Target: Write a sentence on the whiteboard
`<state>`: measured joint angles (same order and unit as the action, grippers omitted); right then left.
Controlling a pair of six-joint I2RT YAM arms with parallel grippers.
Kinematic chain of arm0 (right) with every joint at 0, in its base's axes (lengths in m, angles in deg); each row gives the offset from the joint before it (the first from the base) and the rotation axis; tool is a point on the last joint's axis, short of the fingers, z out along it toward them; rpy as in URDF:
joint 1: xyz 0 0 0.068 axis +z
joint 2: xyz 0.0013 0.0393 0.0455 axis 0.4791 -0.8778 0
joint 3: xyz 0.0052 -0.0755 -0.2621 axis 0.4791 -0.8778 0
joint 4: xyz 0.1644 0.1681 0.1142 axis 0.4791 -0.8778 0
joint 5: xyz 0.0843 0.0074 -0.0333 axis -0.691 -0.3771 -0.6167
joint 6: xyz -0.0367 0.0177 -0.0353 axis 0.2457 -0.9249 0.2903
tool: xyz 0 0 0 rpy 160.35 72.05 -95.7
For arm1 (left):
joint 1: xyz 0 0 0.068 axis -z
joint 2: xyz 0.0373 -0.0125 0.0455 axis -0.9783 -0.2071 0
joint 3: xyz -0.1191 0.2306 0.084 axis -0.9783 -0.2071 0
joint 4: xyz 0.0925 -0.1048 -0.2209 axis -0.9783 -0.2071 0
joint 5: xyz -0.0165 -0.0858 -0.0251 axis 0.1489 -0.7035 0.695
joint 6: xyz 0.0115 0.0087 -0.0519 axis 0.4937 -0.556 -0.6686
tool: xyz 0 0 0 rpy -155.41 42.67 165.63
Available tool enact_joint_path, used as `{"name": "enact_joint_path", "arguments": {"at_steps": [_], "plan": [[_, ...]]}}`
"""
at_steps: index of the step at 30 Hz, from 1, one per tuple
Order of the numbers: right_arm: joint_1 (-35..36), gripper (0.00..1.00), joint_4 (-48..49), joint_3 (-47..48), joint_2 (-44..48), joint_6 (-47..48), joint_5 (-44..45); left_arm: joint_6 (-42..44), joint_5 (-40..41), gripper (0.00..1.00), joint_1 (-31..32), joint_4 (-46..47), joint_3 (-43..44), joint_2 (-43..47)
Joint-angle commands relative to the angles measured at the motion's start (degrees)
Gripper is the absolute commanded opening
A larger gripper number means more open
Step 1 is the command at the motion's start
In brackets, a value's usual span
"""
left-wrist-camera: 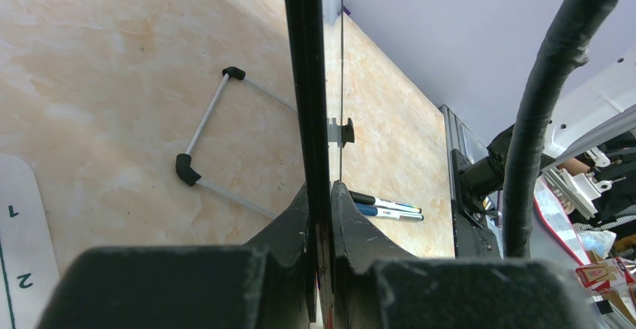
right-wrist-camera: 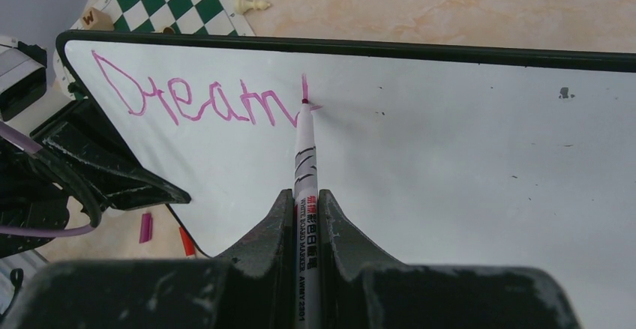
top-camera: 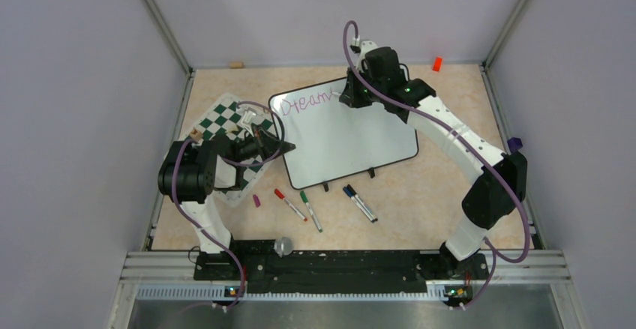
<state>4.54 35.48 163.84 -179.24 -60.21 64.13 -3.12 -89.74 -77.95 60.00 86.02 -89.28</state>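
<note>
The whiteboard point(top-camera: 352, 138) lies in the middle of the table, tilted a little. My left gripper point(top-camera: 283, 148) is shut on its left edge; in the left wrist view the black frame point(left-wrist-camera: 304, 82) runs straight between the fingers of that gripper point(left-wrist-camera: 321, 190). The sentence point(right-wrist-camera: 195, 98) reads "Dream" in purple-pink along the board's top, with a short fresh stroke after the m. My right gripper point(right-wrist-camera: 304, 194) is shut on a white marker point(right-wrist-camera: 306, 157) whose pink tip touches the board at that stroke. From above, the right gripper point(top-camera: 352, 97) hovers over the board's top edge.
A green-and-white chess mat point(top-camera: 221, 123) lies under the left arm, a pale chess piece point(right-wrist-camera: 251, 4) beside it. Red point(top-camera: 289, 204), green point(top-camera: 310, 210) and two dark-capped markers point(top-camera: 360, 202) lie in front of the board, with a purple cap point(top-camera: 256, 201). An orange object point(top-camera: 436, 64) sits far right.
</note>
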Motion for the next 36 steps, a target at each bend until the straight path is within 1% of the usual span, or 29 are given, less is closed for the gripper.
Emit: {"name": "enact_joint_path", "arguments": {"at_steps": [1,14,21,25,31,36], "plan": [[-0.6,0.00,2.5,3.2,2.9,0.3,0.6,8.7,-5.3,0.00,0.3,3.9,-1.0,-0.3],[-1.2,0.00,3.1,1.8,5.0,0.8,0.2,7.8,-5.8,0.00,0.3,3.9,0.1,-1.1],[-1.7,0.00,4.1,-1.2,6.9,0.8,0.8,6.0,-5.1,0.00,0.3,3.9,1.6,-1.7],[-1.6,0.00,4.4,-1.1,6.9,0.7,1.0,4.4,-4.8,0.00,0.3,3.7,2.4,-1.7],[-1.6,0.00,4.5,-1.4,7.3,0.4,1.1,4.2,-4.8,0.00,0.3,-0.6,3.2,-0.3],[-1.6,0.00,5.1,-2.6,7.4,-0.3,0.9,3.6,-5.6,0.00,0.3,1.4,2.6,-0.7]]}}
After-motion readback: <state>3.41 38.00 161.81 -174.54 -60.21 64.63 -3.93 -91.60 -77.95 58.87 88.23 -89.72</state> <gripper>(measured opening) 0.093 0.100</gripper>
